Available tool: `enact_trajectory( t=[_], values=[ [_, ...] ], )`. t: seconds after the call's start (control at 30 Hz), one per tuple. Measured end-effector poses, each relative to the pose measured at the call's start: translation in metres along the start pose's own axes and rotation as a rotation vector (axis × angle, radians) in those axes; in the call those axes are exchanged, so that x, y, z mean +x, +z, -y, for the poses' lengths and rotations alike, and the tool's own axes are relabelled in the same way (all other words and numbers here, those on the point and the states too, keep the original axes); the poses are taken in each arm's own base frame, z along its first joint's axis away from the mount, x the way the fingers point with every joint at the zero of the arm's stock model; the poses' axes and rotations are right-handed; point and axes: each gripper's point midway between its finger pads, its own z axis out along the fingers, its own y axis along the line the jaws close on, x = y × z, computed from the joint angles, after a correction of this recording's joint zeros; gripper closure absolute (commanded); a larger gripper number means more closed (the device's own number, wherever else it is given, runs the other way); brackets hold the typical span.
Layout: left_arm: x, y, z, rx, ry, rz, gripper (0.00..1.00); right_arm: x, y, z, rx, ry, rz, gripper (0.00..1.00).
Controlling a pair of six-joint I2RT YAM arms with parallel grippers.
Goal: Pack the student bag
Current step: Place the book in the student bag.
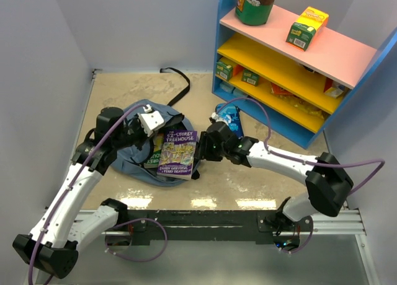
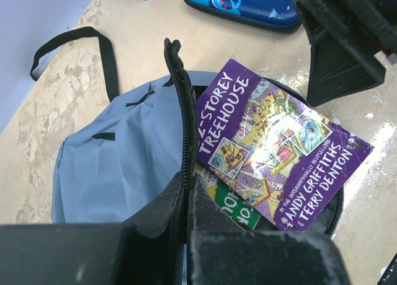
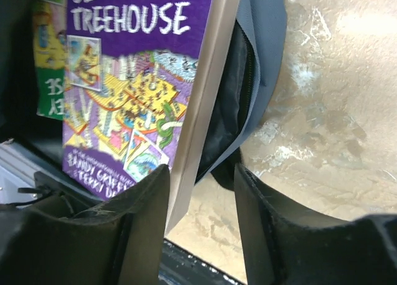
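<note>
Here, left hand clamps student bag; right hand parted astride 52-Storey Treehouse book

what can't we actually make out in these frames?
1. Title of the green book: mostly covered by the purple Treehouse book, all views.
2. Inside of the student bag: mostly hidden under both books, all views.
3. Whether the right fingers touch the purple book: unclear in right wrist view, too small from top.
4. Pencil case: cut by the top edge, left wrist view.
</note>
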Motion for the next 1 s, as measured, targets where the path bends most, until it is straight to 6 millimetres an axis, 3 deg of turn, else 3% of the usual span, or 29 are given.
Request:
enact_trajectory(
  t=[0.27,0.5,0.63,0.83,0.9,0.93,0.97,1.0],
  values=[
    [-0.003,-0.003,0.001,0.006,-0.003,-0.004,1.0,0.016,0.034,0.002,-0.018,0.012,-0.051,0.6],
    [-0.002,-0.003,0.001,0.01,-0.004,-0.005,1.0,0.016,0.054,-0.015,-0.103,0.043,-0.051,0.73],
    [-0.003,-0.003,0.002,0.016,-0.004,-0.002,1.0,0.012,0.062,-0.03,-0.14,0.049,-0.042,0.78],
    [-0.002,-0.004,0.006,0.03,-0.008,-0.006,1.0,-0.003,0.068,-0.072,-0.216,0.032,-0.016,0.81],
    [0.0,-0.004,0.007,0.038,-0.012,-0.012,1.0,-0.009,0.071,-0.089,-0.244,0.031,-0.008,0.75],
    [0.001,-0.004,0.008,0.041,-0.014,-0.015,1.0,-0.012,0.073,-0.097,-0.257,0.029,-0.004,0.69],
    [0.002,-0.004,0.009,0.043,-0.015,-0.018,1.0,-0.014,0.074,-0.104,-0.268,0.028,0.001,0.56],
    [0.002,-0.004,0.009,0.045,-0.016,-0.021,1.0,-0.016,0.075,-0.11,-0.278,0.027,0.005,0.53]
  ],
)
